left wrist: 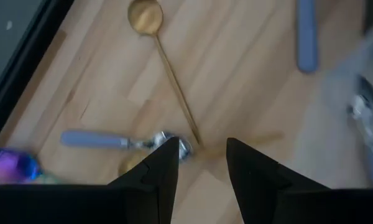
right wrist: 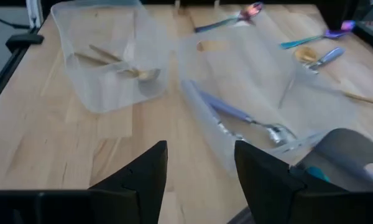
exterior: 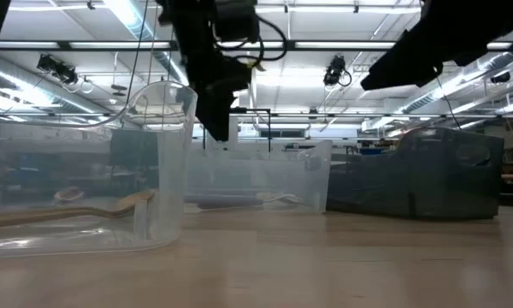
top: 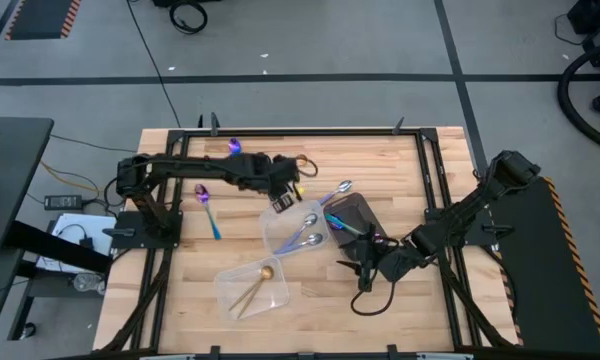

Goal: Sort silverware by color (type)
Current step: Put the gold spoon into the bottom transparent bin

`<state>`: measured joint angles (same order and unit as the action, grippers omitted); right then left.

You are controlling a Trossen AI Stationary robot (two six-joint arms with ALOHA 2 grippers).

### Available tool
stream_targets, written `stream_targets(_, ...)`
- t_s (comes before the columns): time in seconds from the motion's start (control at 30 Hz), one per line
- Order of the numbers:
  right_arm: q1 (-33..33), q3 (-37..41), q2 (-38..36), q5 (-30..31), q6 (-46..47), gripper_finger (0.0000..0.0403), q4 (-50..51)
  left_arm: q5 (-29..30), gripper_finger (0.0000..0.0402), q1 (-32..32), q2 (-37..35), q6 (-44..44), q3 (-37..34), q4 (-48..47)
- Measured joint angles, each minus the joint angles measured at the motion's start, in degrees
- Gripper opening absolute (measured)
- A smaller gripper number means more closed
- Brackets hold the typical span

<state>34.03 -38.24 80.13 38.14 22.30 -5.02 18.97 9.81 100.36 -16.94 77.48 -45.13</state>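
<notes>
My left gripper (top: 285,196) (left wrist: 199,154) is open and hovers over loose silverware near the table's far middle. Below it lie a gold spoon (left wrist: 168,68), a silver spoon with a pale blue handle (left wrist: 105,140) and an iridescent piece (left wrist: 9,167). The silver spoon's bowl (left wrist: 181,147) shows beside one fingertip. My right gripper (top: 365,268) (right wrist: 199,158) is open, raised near the dark tray (top: 355,212). Silver spoons (top: 305,235) lie in one clear container (top: 280,222), gold ones (top: 255,285) in another (top: 230,290). An iridescent spoon (top: 208,208) lies flat on the table.
The two clear containers and the dark tray, which holds iridescent pieces (top: 352,228), crowd the table's middle. Another iridescent piece (top: 235,147) lies near the far edge and a spoon (top: 340,188) beside the tray. Bare wood shows along the near edge and left of the containers.
</notes>
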Motion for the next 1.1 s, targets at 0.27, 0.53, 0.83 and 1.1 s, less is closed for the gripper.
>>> stream_targets(0.27, 0.03, 0.0, -0.63, -1.73, 3.07, 0.0196, -0.69, -8.56, 0.0141, 8.42, 0.43, 1.59, -5.22, 11.81)
stream_targets(0.53, 3.33, -0.02, 1.14, -3.86, 8.23, 0.0196, -1.99, -11.45, 0.0141, 11.49, 3.99, 1.75, -5.75, 17.5)
stream_targets(0.83, 3.71, -0.02, 4.68, -5.71, 8.86, 0.0196, -4.97, -14.95, 0.0141, 13.04, 9.88, 0.93, -5.05, 21.33)
stream_targets(1.1, 3.64, 0.02, 4.81, -6.75, 7.45, 0.0196, -6.32, -15.36, 0.0141, 13.74, 14.8, 1.19, -0.4, 20.39)
